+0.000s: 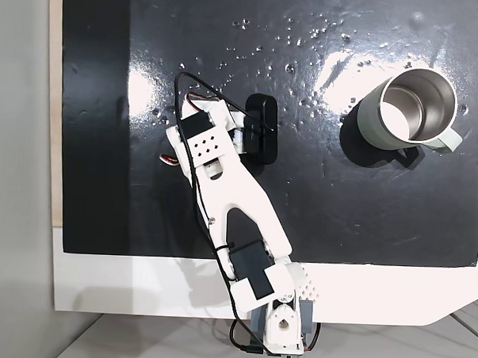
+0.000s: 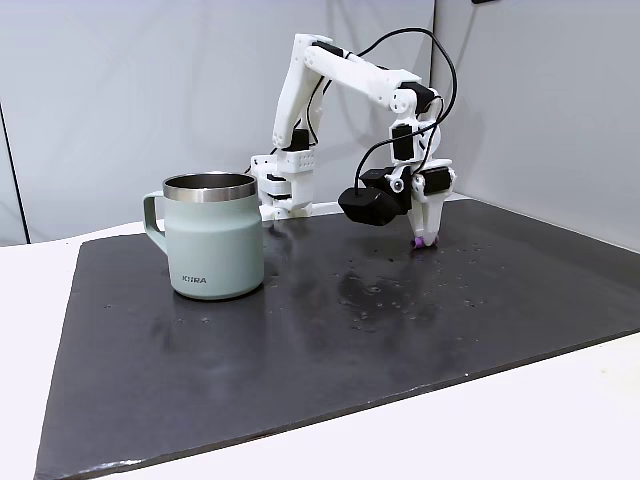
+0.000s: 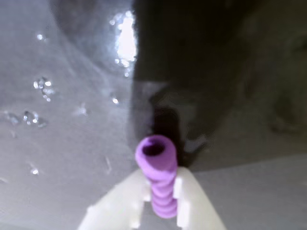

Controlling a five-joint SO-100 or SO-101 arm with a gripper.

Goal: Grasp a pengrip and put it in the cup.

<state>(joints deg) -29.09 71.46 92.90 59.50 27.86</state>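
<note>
Purple and ribbed, the pengrip [image 3: 157,184] sits closest to my wrist camera, pinched between the two pale fingers [image 3: 122,206] of the gripper [image 3: 158,203] at six o'clock, its hollow end pointing up the frame. Behind it I see glossy dark matting [image 3: 62,143] with water droplets toward nine o'clock and a bright lamp glare near twelve.

From the fixed view looking straight down, I see the white arm [image 1: 238,199] running from its base at six o'clock up toward ten o'clock over the black mat [image 1: 365,208]. That mat lies on a white tabletop [image 1: 139,286], with droplets and light reflections scattered toward twelve. My cup [image 1: 409,107] stands at two o'clock, well apart from the arm, handle toward three.

From the fixed view at table height, the cup [image 2: 212,235] stands at nine o'clock on the mat [image 2: 330,340], handle to its left. At three o'clock the gripper [image 2: 424,238] points down, closed on the pengrip [image 2: 423,242], which shows as a purple speck at the mat's surface; I cannot tell whether it touches. Plain grey walls [image 2: 120,100] close the room behind.
</note>
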